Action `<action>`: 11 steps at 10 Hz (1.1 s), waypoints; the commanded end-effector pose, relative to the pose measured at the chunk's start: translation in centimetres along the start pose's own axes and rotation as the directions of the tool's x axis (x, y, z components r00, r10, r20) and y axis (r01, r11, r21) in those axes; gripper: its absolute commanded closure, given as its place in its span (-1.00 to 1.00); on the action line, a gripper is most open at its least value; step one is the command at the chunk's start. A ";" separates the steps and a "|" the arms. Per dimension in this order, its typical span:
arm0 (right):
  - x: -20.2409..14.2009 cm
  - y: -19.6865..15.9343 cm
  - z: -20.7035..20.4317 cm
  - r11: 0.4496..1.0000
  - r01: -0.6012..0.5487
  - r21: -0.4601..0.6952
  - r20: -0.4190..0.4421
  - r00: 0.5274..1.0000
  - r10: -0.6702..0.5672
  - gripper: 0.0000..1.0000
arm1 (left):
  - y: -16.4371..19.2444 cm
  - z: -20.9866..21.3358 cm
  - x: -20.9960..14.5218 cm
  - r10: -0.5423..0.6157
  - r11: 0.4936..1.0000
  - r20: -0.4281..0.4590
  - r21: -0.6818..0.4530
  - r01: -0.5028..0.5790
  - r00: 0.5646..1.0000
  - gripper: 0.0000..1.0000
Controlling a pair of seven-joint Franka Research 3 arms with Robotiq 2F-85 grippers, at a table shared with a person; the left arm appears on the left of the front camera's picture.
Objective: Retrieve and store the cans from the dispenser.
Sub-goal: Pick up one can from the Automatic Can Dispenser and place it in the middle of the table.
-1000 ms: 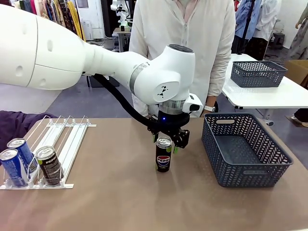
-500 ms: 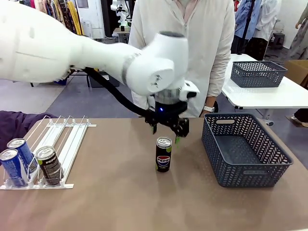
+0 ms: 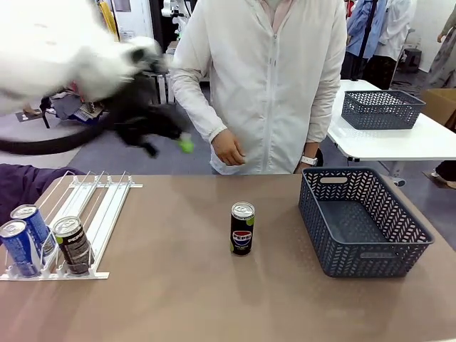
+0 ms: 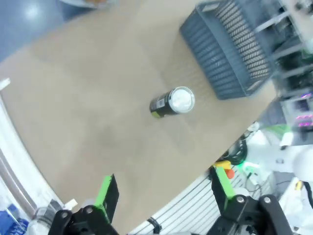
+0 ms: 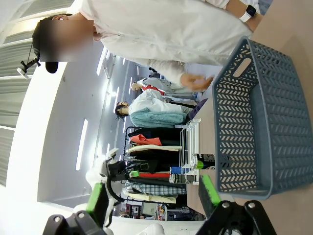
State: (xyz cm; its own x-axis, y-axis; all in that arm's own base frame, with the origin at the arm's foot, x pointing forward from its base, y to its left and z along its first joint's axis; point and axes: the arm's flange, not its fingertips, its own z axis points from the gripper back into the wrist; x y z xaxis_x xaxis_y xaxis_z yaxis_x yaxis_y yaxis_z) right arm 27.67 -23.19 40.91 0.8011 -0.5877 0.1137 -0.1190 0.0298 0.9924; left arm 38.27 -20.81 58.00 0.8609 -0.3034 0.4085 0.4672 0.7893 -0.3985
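- Can [image 3: 242,229] stands upright in the middle of the bench [image 3: 178,299], beside the basket [image 3: 363,221], not in it.
- Your left fingers [image 4: 104,190] hang apart, empty; right fingers [image 5: 94,198] apart too.
- Next, likely: reach the dispenser [image 3: 107,206] front, where three cans [image 3: 71,246] wait.

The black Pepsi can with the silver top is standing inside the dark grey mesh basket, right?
No. The black Pepsi can with the silver top is standing on the brown table beside the dark grey mesh basket, not inside it; the front view shows it.
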 end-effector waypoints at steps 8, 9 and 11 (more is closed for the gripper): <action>-0.1 0.4 0.2 1.000 0.006 -0.003 -0.012 1.000 -0.006 -1.00 | 24.7 7.9 -19.2 0.410 0.753 0.182 -0.620 -0.219 0.894 -1.00; -0.1 0.4 0.2 1.000 0.006 -0.003 -0.012 1.000 -0.006 -1.00 | 24.7 7.9 -19.2 0.410 0.753 0.182 -0.620 -0.219 0.894 -1.00; -0.1 0.4 0.2 1.000 0.006 -0.003 -0.012 1.000 -0.006 -1.00 | 24.7 7.9 -19.2 0.410 0.753 0.182 -0.620 -0.219 0.894 -1.00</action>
State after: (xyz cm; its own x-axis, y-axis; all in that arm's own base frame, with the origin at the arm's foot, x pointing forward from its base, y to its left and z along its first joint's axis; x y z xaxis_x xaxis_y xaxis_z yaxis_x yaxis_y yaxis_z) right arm 27.65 -23.20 40.92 0.8008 -0.5880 0.1139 -0.1190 0.0302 0.9924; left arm 32.02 8.89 46.28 0.9265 0.1407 0.3491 0.2859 0.3402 -0.8958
